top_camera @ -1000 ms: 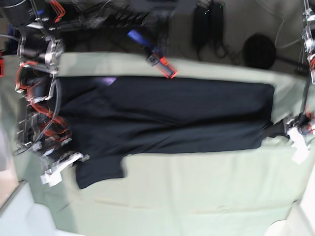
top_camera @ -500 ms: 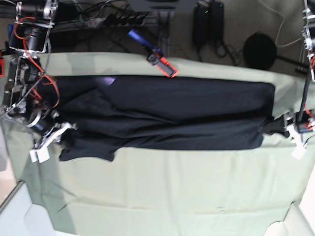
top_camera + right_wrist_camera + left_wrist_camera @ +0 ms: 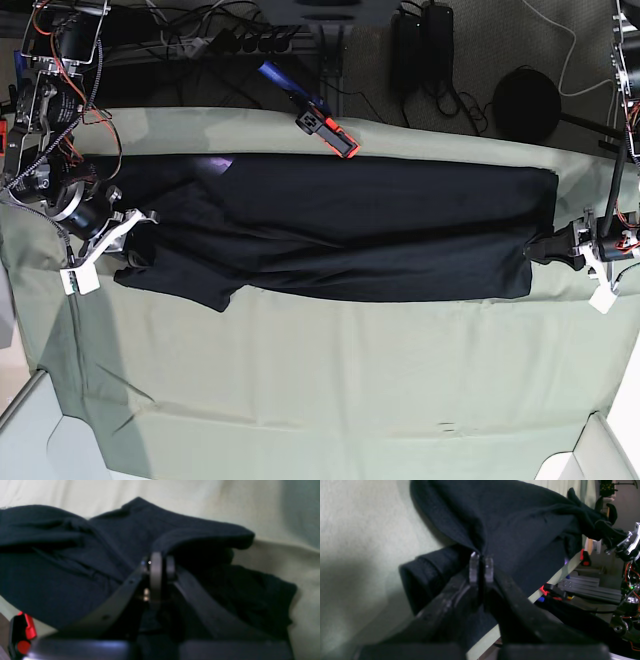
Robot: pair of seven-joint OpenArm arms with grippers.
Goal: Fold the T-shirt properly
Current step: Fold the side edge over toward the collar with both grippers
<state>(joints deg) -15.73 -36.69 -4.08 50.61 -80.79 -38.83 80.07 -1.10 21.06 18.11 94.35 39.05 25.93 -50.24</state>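
The black T-shirt (image 3: 340,230) lies stretched lengthwise across the pale green cloth sheet (image 3: 330,390), folded into a long band, with a purplish patch at its far left. My right gripper (image 3: 128,248), on the left of the base view, is shut on the shirt's sleeve end; the right wrist view shows its fingertips (image 3: 156,565) pinching a fold of the shirt (image 3: 75,562). My left gripper (image 3: 550,250), on the right, is shut on the shirt's hem corner; the left wrist view shows its fingertips (image 3: 474,566) pinching the black cloth (image 3: 520,522).
A red and blue tool (image 3: 325,125) lies at the table's far edge. A round black disc (image 3: 527,103) sits on the floor beyond the table, with cables and a power strip. The sheet's near edge runs along the bottom.
My right gripper has pulled the sleeve end up and to the left, so the hanging sleeve flap now lies shorter and closer to the shirt body. My left gripper has barely moved.
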